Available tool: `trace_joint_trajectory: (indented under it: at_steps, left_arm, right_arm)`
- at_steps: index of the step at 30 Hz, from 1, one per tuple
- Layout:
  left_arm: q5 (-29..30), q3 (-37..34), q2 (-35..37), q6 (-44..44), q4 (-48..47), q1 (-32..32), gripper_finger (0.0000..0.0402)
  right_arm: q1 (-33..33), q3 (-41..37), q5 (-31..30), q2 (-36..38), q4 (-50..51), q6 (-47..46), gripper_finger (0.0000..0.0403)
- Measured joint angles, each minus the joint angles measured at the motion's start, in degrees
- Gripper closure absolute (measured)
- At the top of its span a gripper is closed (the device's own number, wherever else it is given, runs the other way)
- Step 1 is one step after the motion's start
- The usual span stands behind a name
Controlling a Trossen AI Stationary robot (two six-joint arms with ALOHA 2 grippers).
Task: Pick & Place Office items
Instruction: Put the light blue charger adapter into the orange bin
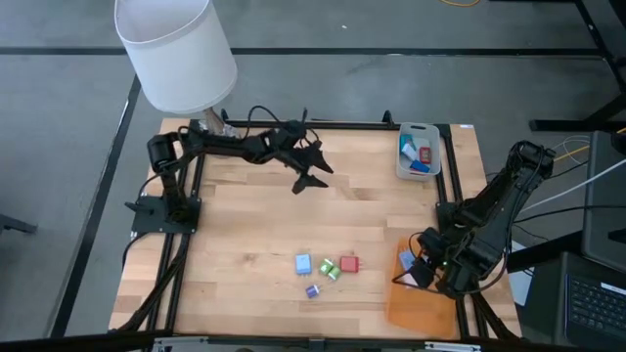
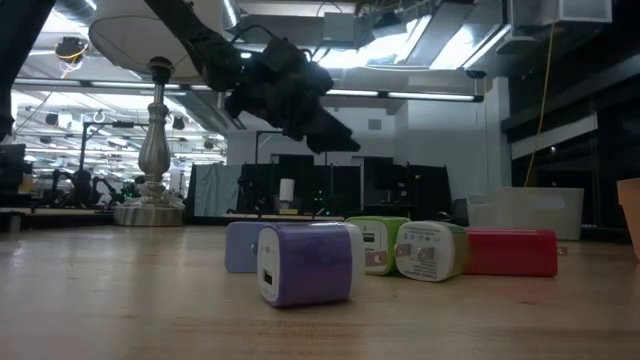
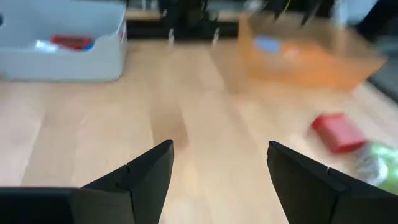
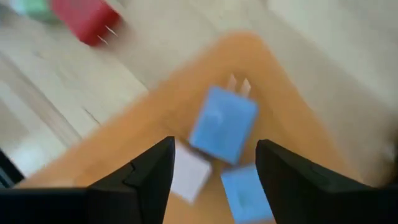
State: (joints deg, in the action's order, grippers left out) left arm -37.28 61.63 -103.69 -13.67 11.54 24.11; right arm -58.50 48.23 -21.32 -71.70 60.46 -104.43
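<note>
The right hand (image 4: 213, 167) is hanging, fingers apart and holding nothing, over blue blocks (image 4: 223, 125) lying on the orange sheet (image 1: 422, 305); left hand (image 3: 219, 167) is waiting wide.

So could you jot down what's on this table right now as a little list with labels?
Table: wood
Loose pieces mid-table: light blue block, two green blocks, red block, purple block
Orange sheet: near right corner, blue blocks on it
Grey tray: far right corner, holding red and blue pieces
Lamp: far left corner
Left gripper: open, empty, above the far middle of the table
Right gripper: open over the orange sheet, right above the blue blocks
</note>
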Motion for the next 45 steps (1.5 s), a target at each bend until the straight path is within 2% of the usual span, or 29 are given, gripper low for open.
trace_joint_trajectory:
  at_steps: [4,8,11,14,17,22,27,31,35,39,45]
  left_arm:
    - [2.2,-0.1,2.6,-0.6,-3.2,-2.1,0.0149]
    - [3.8,0.0,5.9,1.1,-1.2,-4.6,0.0148]
    - [8.9,0.0,9.5,1.3,-2.1,-6.1,0.0147]
    - [16.5,0.0,12.8,-0.3,-8.3,-7.2,0.0147]
    - [23.7,0.0,15.1,1.1,-14.5,-8.8,0.0146]
    - [32.7,0.0,15.9,1.6,-23.4,-13.5,0.0146]
    - [40.0,-0.1,14.5,-11.6,-30.8,-19.6,0.0146]
    - [40.7,0.0,14.3,-22.3,-38.4,-23.8,0.0146]
    - [40.7,0.0,14.2,-23.8,-43.1,-27.5,0.0146]
    - [42.6,0.0,14.2,-25.2,-43.3,-30.5,0.0146]
    - [48.3,0.0,11.1,-33.4,-44.0,-33.2,0.0146]
  right_arm:
    - [0.1,0.0,-10.7,0.0,-2.2,5.3,0.0186]
    - [0.8,0.0,-26.2,0.0,-5.6,12.4,0.0186]
    - [2.0,0.0,-41.6,0.0,-9.1,19.7,0.0186]
    - [4.0,0.0,-55.9,0.0,-11.9,25.5,0.0186]
    - [6.8,0.0,-63.7,-0.3,-12.3,27.0,0.0186]
    - [12.1,0.0,-63.4,-2.6,-12.4,27.9,0.0186]
    - [15.8,0.0,-63.3,-7.9,-12.7,27.1,0.0186]
    - [17.8,0.0,-63.3,-12.0,-14.4,27.0,0.0186]
    - [19.1,0.0,-62.4,-14.7,-16.1,26.9,0.0186]
    - [20.2,0.0,-61.8,-15.3,-16.4,27.2,0.0186]
    - [22.0,0.0,-64.2,-15.2,-17.2,32.9,0.0186]
